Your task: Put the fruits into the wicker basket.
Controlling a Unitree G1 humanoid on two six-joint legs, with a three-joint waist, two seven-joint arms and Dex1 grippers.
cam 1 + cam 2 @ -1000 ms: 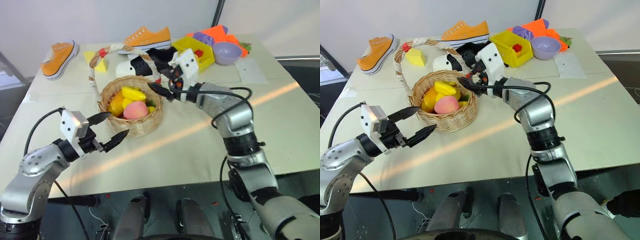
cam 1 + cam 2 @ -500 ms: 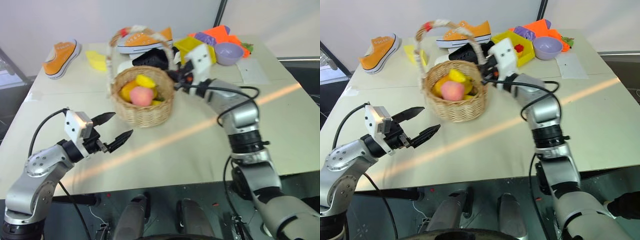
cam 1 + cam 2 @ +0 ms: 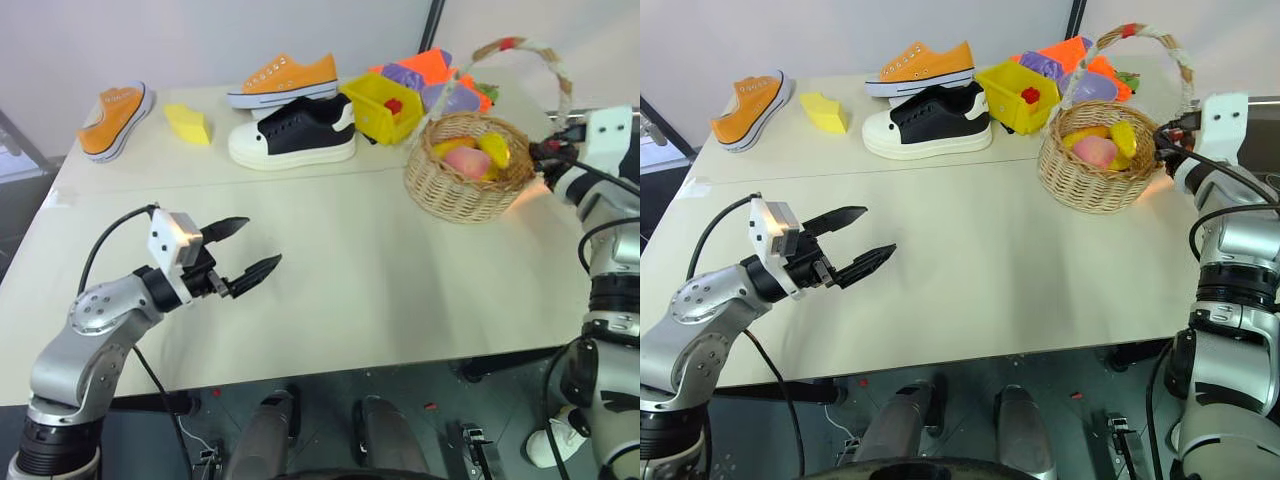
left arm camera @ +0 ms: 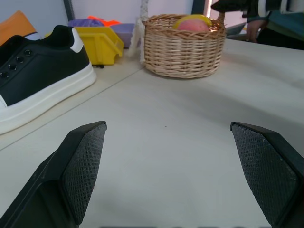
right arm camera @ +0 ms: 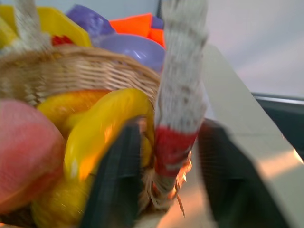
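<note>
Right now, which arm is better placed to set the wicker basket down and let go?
Right. Its fingers straddle the handle base of the wicker basket, fruits inside. The left gripper hangs open, far across the table.

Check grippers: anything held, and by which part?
Right gripper straddles the wicker basket at its handle base and grips it. Left gripper is open, empty.

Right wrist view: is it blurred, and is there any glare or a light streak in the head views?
Right wrist view: soft and smeared; the wicker basket, the fruits and the right gripper lack crisp edges. Left wrist view: sharp. Left eye view: a small patch of warm light shows on the table beside the basket; no strong glare.
</note>
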